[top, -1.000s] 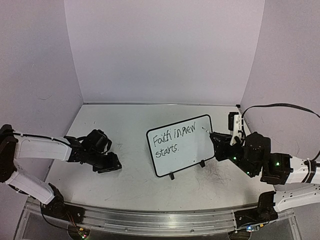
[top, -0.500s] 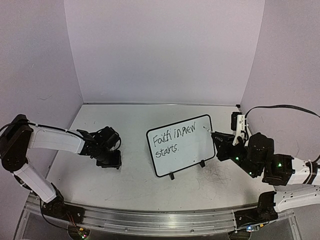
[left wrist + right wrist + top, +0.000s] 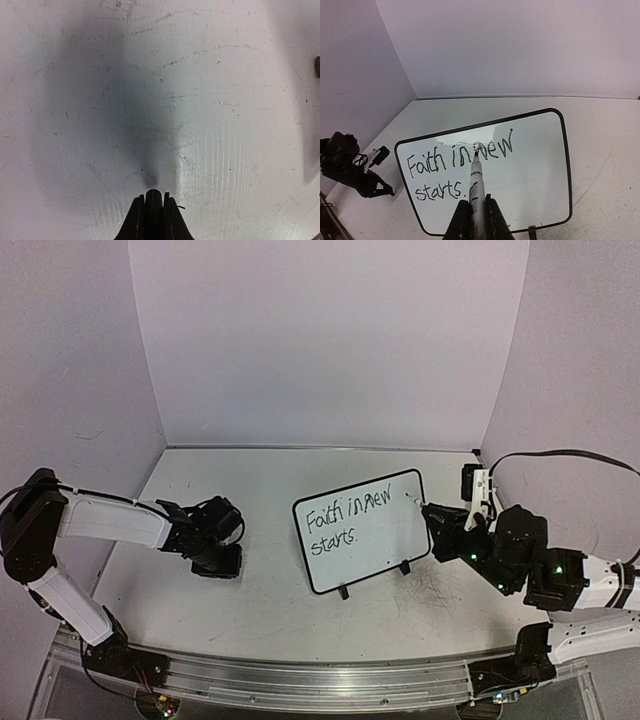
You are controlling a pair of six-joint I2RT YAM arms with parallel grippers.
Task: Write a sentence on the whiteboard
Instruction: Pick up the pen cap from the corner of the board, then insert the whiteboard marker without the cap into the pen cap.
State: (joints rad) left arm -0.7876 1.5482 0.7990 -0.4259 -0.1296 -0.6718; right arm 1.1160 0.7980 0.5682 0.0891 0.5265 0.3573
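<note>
**Overhead view.** The whiteboard (image 3: pixel 385 540) stands at the centre of the frame on the grey, scuffed desk (image 3: pixel 260 615). It rests on two small black feet (image 3: pixel 343 591) and is turned so that its right end sits higher in the frame than its left. The sentence (image 3: pixel 345 520) fills the left and upper part of the board in two lines of thin black handwriting. The right claw (image 3: pixel 432 512) sits just off the board's right edge, closed around a marker (image 3: pixel 412 501) whose tip reaches over the upper right corner. The left claw (image 3: pixel 222 560) lies at the left of centre, well apart from the board and angled down toward the desk.

**Left wrist view.** The left claw (image 3: pixel 153 200) enters at the bottom centre. Its fingers are closed around a small black round-ended piece, like a marker cap, above the bare scratched desk (image 3: pixel 225 75) and a soft shadow.

**Right wrist view.** The right claw (image 3: pixel 473 205) grips the marker (image 3: pixel 476 182) at the bottom centre. The marker's dark tip overlaps the first line of the sentence (image 3: pixel 455 160), between "in" and "new". Whether the tip touches the whiteboard (image 3: pixel 535 170) cannot be told. The second line, "starts.", sits at the board's lower left. The left claw (image 3: pixel 367 172) appears at the left edge of this frame.
</note>
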